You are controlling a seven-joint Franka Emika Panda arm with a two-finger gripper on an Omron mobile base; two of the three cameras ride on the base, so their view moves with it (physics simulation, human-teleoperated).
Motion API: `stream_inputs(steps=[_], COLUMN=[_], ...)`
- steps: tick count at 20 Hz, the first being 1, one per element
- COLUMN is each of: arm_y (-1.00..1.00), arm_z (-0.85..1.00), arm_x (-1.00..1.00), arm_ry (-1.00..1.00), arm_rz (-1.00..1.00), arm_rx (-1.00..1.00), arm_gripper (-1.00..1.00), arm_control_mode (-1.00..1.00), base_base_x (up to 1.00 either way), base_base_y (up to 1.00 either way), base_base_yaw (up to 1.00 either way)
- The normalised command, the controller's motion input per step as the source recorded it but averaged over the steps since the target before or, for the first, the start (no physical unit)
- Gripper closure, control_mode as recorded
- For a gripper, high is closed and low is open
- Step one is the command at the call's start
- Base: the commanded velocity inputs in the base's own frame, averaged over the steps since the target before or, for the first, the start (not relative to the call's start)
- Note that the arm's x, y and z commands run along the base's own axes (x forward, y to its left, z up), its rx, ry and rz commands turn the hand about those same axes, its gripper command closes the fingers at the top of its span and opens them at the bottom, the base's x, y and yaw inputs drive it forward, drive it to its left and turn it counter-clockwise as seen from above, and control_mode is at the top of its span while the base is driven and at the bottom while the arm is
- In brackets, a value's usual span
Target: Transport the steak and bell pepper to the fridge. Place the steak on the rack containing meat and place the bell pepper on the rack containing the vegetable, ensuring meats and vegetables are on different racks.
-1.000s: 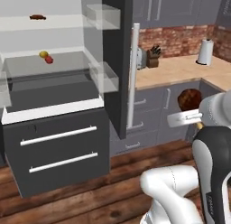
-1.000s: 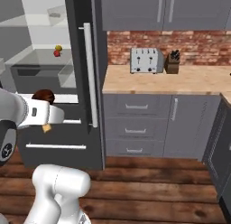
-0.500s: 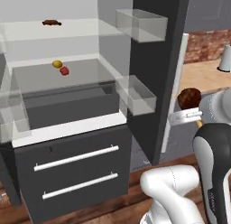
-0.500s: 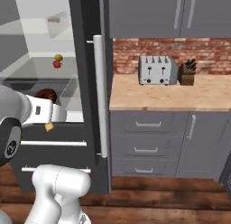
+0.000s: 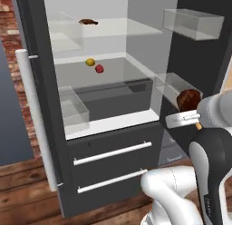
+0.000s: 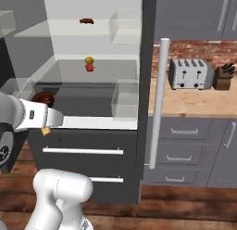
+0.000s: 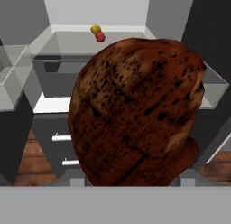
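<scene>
Kitchen, fridge (image 5: 136, 142) open. Left base view: gripper (image 5: 189, 111) closed on steak (image 5: 189, 98), outside by the right door; pepper (image 5: 99, 69) already beside vegetable (image 5: 90, 62); meat (image 5: 88, 22) one rack above. Right base view: steak (image 6: 42, 99) unplaced. Hand view: steak (image 7: 135, 110) stands long axis upright, leaning.

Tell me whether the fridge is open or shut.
Open. The fridge doors stand swung aside, showing its white interior, with the meat on the top rack and the bell pepper below.
</scene>
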Motion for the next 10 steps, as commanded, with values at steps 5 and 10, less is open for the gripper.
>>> stream_inputs(steps=[5,10], arm_y=[0.0,0.0], arm_z=[0.0,0.0], arm_x=[0.0,0.0], arm_ry=[0.0,0.0], arm_rz=[0.0,0.0], arm_rx=[0.0,0.0], arm_gripper=[1.0,1.0], arm_control_mode=[1.0,1.0], base_base_x=[0.73,0.79], base_base_y=[0.1,0.04], base_base_yaw=[0.13,0.15])
